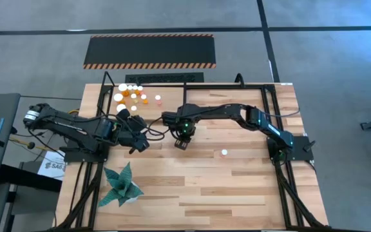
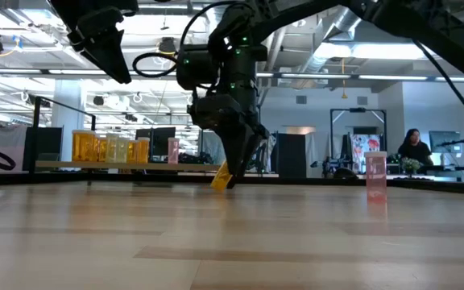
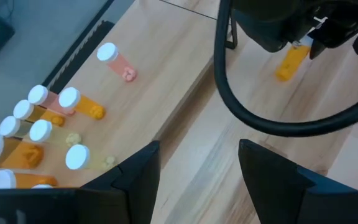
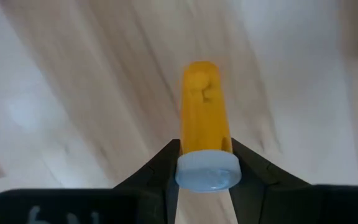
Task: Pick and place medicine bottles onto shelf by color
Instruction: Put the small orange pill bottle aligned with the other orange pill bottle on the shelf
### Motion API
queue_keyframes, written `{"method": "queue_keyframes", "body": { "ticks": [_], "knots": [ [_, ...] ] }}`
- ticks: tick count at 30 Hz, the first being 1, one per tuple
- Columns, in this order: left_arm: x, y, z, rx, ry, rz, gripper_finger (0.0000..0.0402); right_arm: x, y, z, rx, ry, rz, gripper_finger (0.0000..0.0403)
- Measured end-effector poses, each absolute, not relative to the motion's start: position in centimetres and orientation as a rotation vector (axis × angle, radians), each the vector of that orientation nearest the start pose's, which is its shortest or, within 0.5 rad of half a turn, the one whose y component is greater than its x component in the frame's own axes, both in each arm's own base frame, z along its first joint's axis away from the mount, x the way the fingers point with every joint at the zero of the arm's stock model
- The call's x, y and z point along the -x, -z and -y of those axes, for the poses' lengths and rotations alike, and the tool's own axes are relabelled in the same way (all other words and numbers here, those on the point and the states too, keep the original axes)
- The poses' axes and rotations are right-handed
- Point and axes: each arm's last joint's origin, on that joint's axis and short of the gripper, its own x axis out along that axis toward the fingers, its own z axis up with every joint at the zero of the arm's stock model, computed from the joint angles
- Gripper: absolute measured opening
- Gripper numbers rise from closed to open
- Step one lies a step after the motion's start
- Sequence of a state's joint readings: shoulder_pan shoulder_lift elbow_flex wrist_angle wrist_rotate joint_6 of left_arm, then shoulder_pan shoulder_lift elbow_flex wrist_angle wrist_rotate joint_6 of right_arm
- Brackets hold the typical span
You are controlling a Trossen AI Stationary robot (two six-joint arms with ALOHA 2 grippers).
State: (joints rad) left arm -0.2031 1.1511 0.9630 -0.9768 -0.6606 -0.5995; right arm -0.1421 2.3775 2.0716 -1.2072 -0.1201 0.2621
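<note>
Several medicine bottles (image 1: 133, 94) with white caps stand in a cluster at the left end of the shelf (image 1: 198, 96), a raised light wooden board along the table's far side; they also show in the left wrist view (image 3: 48, 124). My right gripper (image 1: 181, 143) is over the table's middle, shut on an orange bottle (image 4: 205, 106). My left gripper (image 1: 138, 145) hangs open to its left, near the shelf's front edge, with nothing between its fingers (image 3: 135, 180). One pinkish bottle (image 1: 224, 153) stands alone on the table, right of the right gripper. My right gripper pinches the orange bottle at its white cap end (image 4: 208, 163) between its two fingers, which point down from above. The bottle hangs tilted below the fingers, its bottom end (image 2: 219, 184) lowest and close to the table; whether it touches the wood I cannot tell.
A teal folded-paper plant (image 1: 121, 185) sits near the table's front left. A black panel with hazard-striped edges (image 1: 150, 50) lies beyond the far edge. Black frame rails (image 1: 272, 116) run along the table's sides. Bare wood stretches across the near half.
</note>
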Motion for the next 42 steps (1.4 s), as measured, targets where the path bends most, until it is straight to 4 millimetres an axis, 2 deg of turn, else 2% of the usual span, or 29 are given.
{"method": "queue_keyframes", "body": {
  "ticks": [8,16,22,28,35,42],
  "knots": [
    [-20.0,-27.5,2.3,0.041,-0.695,-0.888,0.0204,-46.1,-17.3,6.2,-0.401,0.214,-1.522,0.0129],
    [-20.0,-27.5,2.3,0.026,-0.700,-0.883,0.0204,-44.1,-17.9,5.8,-0.378,0.237,-1.716,0.0129],
    [-20.0,-27.5,2.2,0.016,-0.712,-0.875,0.0204,-42.8,-18.2,5.9,-0.318,0.333,-1.842,0.0128],
    [-20.0,-27.5,2.2,0.013,-0.711,-0.876,0.0204,-42.8,-18.2,5.9,-0.311,0.340,-1.843,0.0132],
    [-20.0,-27.5,2.2,0.013,-0.711,-0.877,0.0204,-42.6,-16.9,5.6,-0.265,0.283,-1.887,0.0132],
    [-20.0,-27.5,2.2,0.012,-0.711,-0.877,0.0204,-42.5,-16.8,5.5,-0.260,0.278,-1.902,0.0133]
  ]
}}
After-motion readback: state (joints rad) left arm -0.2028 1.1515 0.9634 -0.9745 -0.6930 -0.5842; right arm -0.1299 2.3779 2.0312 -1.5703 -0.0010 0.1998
